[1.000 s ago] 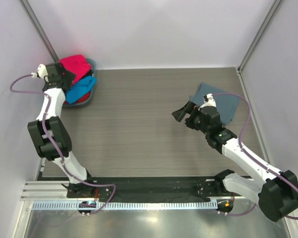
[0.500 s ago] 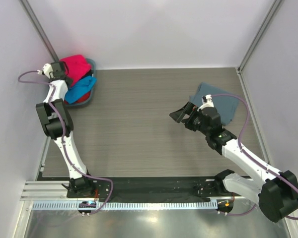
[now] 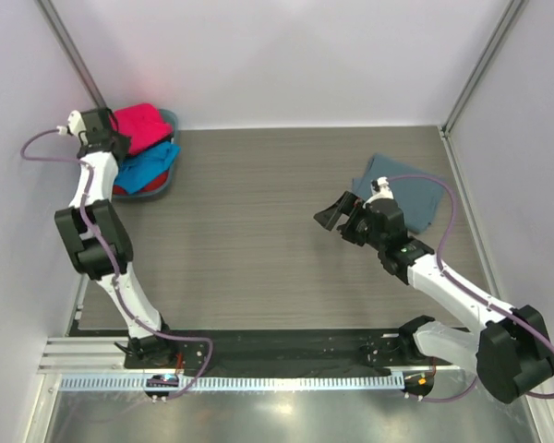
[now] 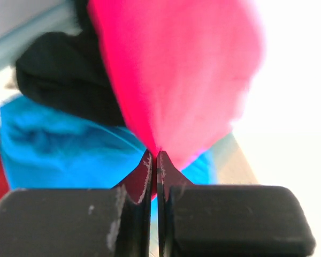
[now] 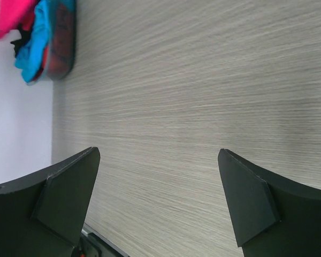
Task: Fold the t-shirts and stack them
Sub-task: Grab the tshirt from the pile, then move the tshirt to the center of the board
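At the pinched-tight left hand [image 4: 156, 159], a fold of red-pink t-shirt [image 4: 176, 69].

Pink-red t-shirt [image 3: 140, 123], bright blue t-shirt [image 3: 152, 166], black t-shirt [image 4: 59, 75], slate-blue t-shirt [image 3: 390, 172]; the table [image 3: 258, 212] is streaked grey.

Red-pink t-shirt [image 3: 138, 125]: soft matt cloth, upper left of your top view.
Grey-blue t-shirt [image 3: 423, 205]: matt cloth, smooth.
Table [image 3: 249, 240]: matt wood-grain surface, you see fine streaks.
Right gripper [image 5: 158, 155]: matt black plastic.
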Motion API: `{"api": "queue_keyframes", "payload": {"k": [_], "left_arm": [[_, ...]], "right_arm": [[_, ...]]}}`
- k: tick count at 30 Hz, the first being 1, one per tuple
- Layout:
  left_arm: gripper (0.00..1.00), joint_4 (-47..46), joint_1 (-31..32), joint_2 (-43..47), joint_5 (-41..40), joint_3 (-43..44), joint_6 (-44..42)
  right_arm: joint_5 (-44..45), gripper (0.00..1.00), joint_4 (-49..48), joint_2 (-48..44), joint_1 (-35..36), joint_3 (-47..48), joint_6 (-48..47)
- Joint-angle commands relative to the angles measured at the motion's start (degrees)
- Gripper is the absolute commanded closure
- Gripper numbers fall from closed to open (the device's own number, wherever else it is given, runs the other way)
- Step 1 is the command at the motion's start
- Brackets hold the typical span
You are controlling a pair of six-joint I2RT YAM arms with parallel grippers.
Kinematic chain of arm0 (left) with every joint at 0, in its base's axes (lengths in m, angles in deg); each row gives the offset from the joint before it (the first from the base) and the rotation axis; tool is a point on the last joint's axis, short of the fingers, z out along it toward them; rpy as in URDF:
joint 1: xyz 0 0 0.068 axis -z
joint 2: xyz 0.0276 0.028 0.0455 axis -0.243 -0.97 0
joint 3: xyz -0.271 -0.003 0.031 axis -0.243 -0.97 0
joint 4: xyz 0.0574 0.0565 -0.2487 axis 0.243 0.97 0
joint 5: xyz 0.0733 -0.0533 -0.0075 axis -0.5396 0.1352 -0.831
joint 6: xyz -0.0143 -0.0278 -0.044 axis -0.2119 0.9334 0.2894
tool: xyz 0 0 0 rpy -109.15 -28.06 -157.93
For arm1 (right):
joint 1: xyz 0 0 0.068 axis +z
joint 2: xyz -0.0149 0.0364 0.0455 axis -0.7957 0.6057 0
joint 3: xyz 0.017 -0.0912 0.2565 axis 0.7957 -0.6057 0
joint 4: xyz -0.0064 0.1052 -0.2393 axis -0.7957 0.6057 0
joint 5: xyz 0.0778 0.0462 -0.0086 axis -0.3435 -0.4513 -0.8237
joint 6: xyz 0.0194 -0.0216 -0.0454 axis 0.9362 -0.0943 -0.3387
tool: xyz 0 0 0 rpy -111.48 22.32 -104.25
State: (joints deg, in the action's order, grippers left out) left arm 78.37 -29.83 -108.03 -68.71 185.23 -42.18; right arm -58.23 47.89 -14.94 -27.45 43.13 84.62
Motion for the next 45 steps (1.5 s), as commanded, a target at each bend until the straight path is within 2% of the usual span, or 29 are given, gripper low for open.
{"api": "queue_keyframes", "payload": {"k": [1, 6, 10, 13, 14, 17, 21, 22, 23, 24, 25, 26, 27, 28, 30, 31, 32, 35, 37, 39, 42, 43, 45], "left_arm": [[1.00, -3.3, 2.1, 11.4, 8.3, -1.7, 4.3], [1.00, -3.4, 11.7, 22.9, 12.9, -5.3, 6.8], [1.00, -2.4, 21.5, 32.4, 11.8, -5.9, 7.4], [1.00, -0.8, 30.7, 37.8, 11.0, -3.3, 8.0], [1.00, -0.3, 32.5, 39.1, 8.6, -1.9, 7.8], [1.00, 2.7, 35.5, 42.4, 4.7, -1.4, 7.1], [0.98, 9.9, 35.4, 43.3, -3.0, -4.7, 5.0], [0.95, 10.7, 35.3, 43.0, -3.6, -5.8, 4.4], [0.84, 12.9, 35.3, 41.5, -3.9, -6.7, 3.8], [0.68, 14.7, 35.3, 40.6, -4.3, -7.3, 4.0], [0.48, 16.3, 35.2, 39.6, -4.3, -8.7, 4.6], [0.20, 19.3, 35.3, 38.4, -4.5, -9.4, 5.1], [0.12, 20.4, 35.3, 38.3, -4.8, -10.6, 7.9], [0.08, 19.6, 35.3, 39.0, -3.5, -15.0, 9.0], [0.04, 11.7, 35.4, 43.5, -0.8, -22.6, 12.7], [0.02, 7.9, 35.8, 45.5, 1.4, -31.3, 13.8], [0.00, 1.1, 36.1, 47.3, 2.0, -35.2, 15.1], [0.00, -6.5, 37.2, 54.1, 3.4, -47.5, 17.3], [0.01, -9.8, 38.7, 56.3, 3.6, -51.3, 15.6], [0.00, -10.2, 39.7, 56.1, 4.8, -53.5, 12.7], [0.01, -10.5, 40.7, 53.3, 8.5, -54.4, 7.3], [0.01, -10.6, 40.9, 52.5, 8.8, -54.5, 6.1], [0.02, -13.4, 40.8, 51.3, 9.9, -56.7, 1.6]], "right_arm": [[1.6, 0.01, -0.8, 0.6, 0.0, 2.7, -2.2], [7.7, 0.01, 0.9, -0.9, 0.0, 2.7, -5.2], [10.5, 0.01, 1.1, -2.9, 0.0, 2.0, -6.4], [13.1, 0.01, 1.7, -4.3, -0.1, 1.9, -7.0], [13.7, 0.01, 1.9, -4.5, 0.0, 1.9, -7.1], [14.7, 0.01, 2.2, -5.2, -0.1, 1.8, -7.7], [14.7, 0.01, 2.2, -5.3, -0.1, 1.6, -8.6], [14.7, 0.01, 2.2, -4.8, -0.1, 1.8, -8.8], [14.6, 0.01, 2.3, -4.5, -0.1, 1.9, -9.2], [14.7, 0.01, 2.5, -4.2, -0.1, 2.2, -9.6], [14.9, 0.01, 2.5, -3.1, -0.1, 2.6, -9.9], [15.5, 0.01, 4.3, -2.5, -0.1, 3.2, -9.9], [15.4, 0.01, 4.5, -1.9, -0.1, 3.4, -10.1], [15.0, 0.01, 4.5, -1.4, -0.1, 3.7, -10.2], [13.8, 0.04, 4.5, 0.0, -0.1, 4.1, -10.4], [13.4, 0.04, 4.5, 0.5, -0.1, 4.2, -10.5], [12.8, 0.04, 4.5, 1.4, -0.1, 4.6, -11.0], [8.7, 0.13, 4.5, 2.7, -0.1, 5.8, -12.6], [3.1, 0.22, 4.8, 4.8, 0.2, 6.8, -14.6], [1.9, 0.22, 7.4, 7.7, 0.6, 9.1, -15.2], [8.9, 0.19, 11.6, 9.7, 1.6, 11.9, -15.3], [13.2, 0.19, 11.7, 10.5, 1.6, 12.0, -15.3], [16.2, 0.18, 11.3, 11.5, 1.5, 12.1, -15.5]]}}
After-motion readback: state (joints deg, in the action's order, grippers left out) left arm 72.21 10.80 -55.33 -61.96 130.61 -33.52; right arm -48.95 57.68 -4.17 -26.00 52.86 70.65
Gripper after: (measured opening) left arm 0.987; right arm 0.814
